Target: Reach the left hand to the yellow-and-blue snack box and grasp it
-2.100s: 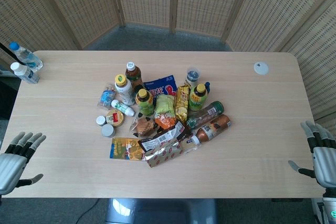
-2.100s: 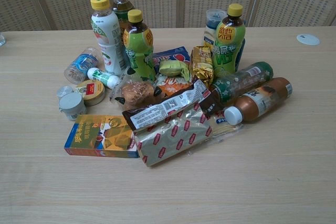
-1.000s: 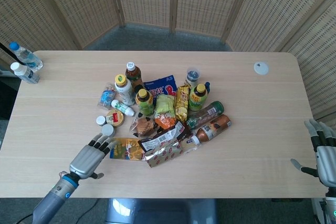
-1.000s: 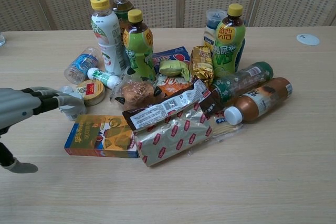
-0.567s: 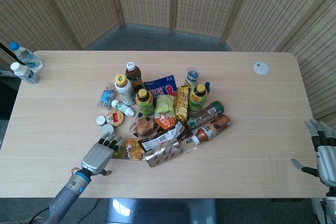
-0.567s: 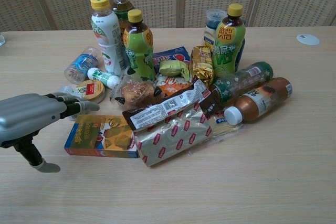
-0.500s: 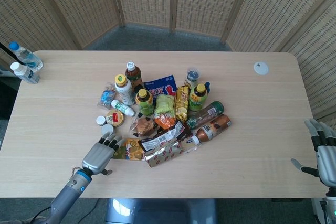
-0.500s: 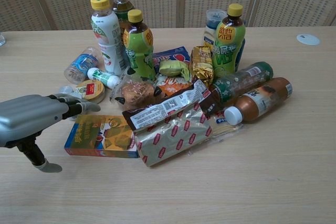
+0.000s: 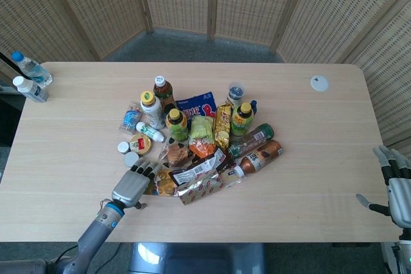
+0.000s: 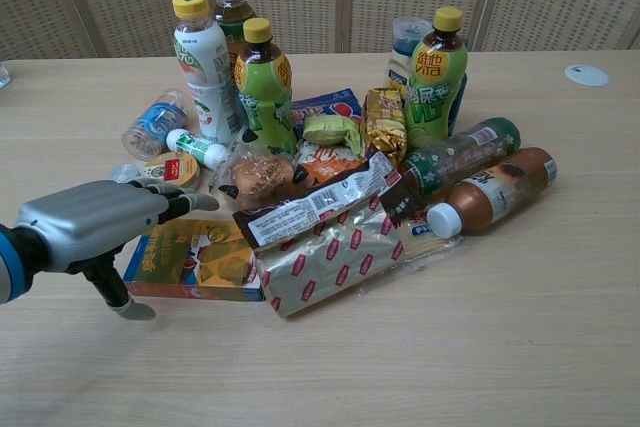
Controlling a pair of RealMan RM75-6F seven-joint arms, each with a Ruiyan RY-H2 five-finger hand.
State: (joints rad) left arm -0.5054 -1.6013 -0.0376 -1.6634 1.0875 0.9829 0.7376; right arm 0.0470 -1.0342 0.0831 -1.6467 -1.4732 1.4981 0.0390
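Observation:
The yellow-and-blue snack box [image 10: 205, 265] lies flat at the front left of the pile, its right end under a red-and-gold foil packet [image 10: 335, 259]. My left hand [image 10: 95, 222] hovers over the box's left end, palm down, fingers stretched forward and apart, thumb hanging toward the table in front of the box; nothing is held. From the head view the left hand [image 9: 133, 185] covers the left part of the box [image 9: 164, 184]. My right hand [image 9: 397, 189] stays open at the table's right edge, far from the pile.
Behind the box stand small round tins [image 10: 174, 171], a lying water bottle [image 10: 152, 123] and upright drink bottles [image 10: 262, 87]. Brown bottles [image 10: 490, 190] lie on the right. Two water bottles [image 9: 29, 76] sit at the far left edge, a white lid [image 9: 319, 83] far right.
My left hand has come from the table's left front edge rightward and forward until it is over the snack box's left end. The right hand has stayed where it was; the objects are unmoved.

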